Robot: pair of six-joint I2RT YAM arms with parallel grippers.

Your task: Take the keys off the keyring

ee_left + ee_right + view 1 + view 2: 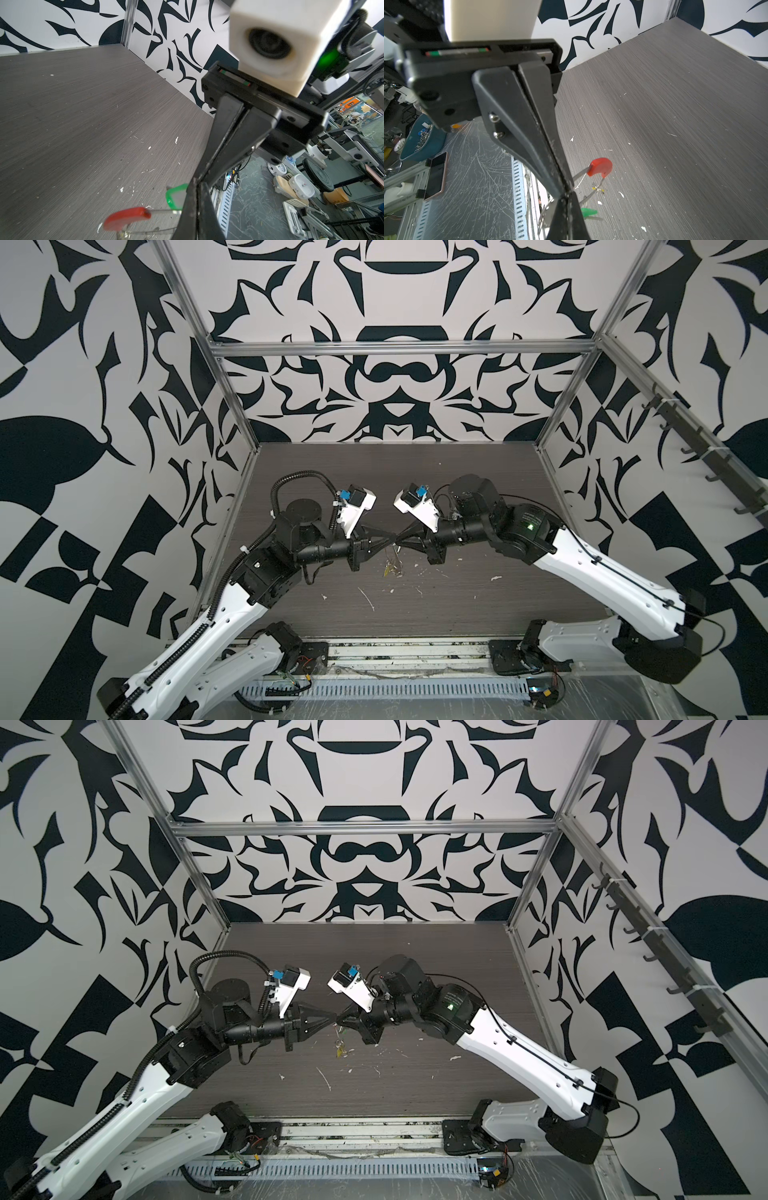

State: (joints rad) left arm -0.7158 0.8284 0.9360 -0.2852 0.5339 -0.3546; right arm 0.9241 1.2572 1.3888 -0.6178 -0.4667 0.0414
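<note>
In both top views the left claw (392, 536) and the right claw (402, 538) meet tip to tip above the middle of the desk (457, 472), each pressed together. The keyring (393, 558) hangs just beneath them with the yellow tag (388, 571) lowest. It does not touch the desk.

In the left wrist view the left claw (195, 188) is pinched shut, and the thin metal of the keyring (164, 211) runs into its tips. The red strip (126, 216) sits on that metal, and the green tag (175, 195) is just beside the claw. The right claw (204, 168) comes down to the same spot.

In the right wrist view the right claw (568, 187) is pressed together where the band from the red strip (600, 166) enters it, so it too seems to pinch the ring. The hoop's holed band (545, 212) curves out beside the left claw (568, 197).

We judge that the step in hand is securing the ring with both claws, and no key is off yet. Next, one claw should hold the ring firm. The other should let go, take a tag by its small loop and work it along to the ring's opening.
</note>
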